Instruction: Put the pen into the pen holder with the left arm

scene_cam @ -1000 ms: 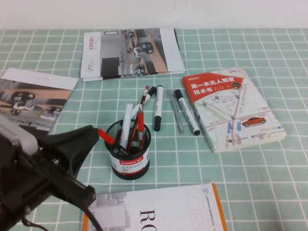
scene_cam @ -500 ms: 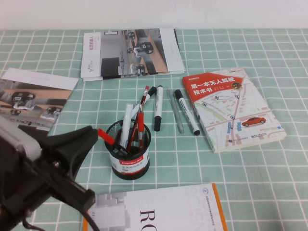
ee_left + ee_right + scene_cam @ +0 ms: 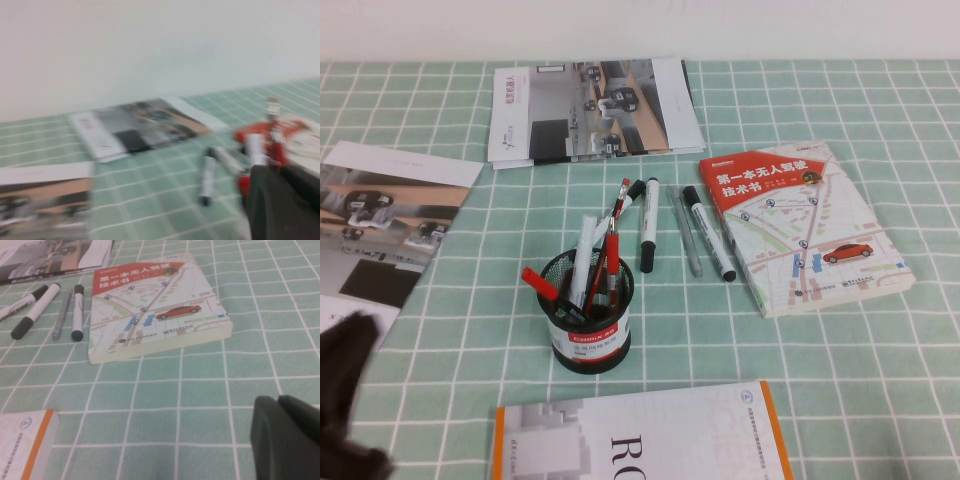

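The black mesh pen holder (image 3: 586,322) stands on the green checked cloth near the front middle. The all-red pen (image 3: 542,285) rests in it, leaning out to the left over the rim, among several other pens and markers. My left gripper (image 3: 347,372) shows as a dark blur at the front left corner, well apart from the holder; in the left wrist view (image 3: 281,172) its fingers lie together with nothing between them. My right gripper (image 3: 278,403) is shut and empty, low over bare cloth in front of the red book; it is out of the high view.
A red-covered book (image 3: 800,225) lies at the right. Three markers (image 3: 647,225) and a grey pen (image 3: 686,232) lie behind the holder. Magazines lie at the back (image 3: 590,105) and at the left (image 3: 390,215). A white book with an orange edge (image 3: 650,435) lies at the front.
My left arm has drawn back from beside the pen holder to the front left corner. The red pen stays leaning in the holder.
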Controlling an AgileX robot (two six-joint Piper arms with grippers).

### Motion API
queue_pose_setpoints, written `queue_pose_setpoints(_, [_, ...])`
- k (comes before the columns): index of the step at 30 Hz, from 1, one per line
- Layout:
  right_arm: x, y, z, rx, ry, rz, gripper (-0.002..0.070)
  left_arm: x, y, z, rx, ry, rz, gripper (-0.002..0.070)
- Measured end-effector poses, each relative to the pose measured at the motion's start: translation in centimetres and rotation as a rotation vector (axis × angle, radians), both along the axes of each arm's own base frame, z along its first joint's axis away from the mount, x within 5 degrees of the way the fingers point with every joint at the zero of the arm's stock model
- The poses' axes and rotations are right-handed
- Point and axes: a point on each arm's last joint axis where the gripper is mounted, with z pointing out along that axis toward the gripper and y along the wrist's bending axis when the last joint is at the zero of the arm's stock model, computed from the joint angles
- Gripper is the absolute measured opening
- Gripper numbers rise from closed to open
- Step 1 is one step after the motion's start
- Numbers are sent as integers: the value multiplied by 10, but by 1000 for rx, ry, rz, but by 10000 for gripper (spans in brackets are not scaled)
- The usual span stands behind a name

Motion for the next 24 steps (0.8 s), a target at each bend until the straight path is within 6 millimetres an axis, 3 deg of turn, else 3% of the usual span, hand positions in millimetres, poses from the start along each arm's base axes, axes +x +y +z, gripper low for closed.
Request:
queue_pose_setpoints(8, [0, 0, 0, 0, 0, 0, -20, -26, 28, -30, -37, -117, 181, -3])
queue_pose_setpoints(13, [0, 0, 0, 0, 0, 0, -20, -38, 34, -35, -47, -150, 231, -3])
queue_pose_setpoints(24, [0, 0, 0, 0, 0, 0, -20, -40, 38, -67, 7, 200, 308, -3])
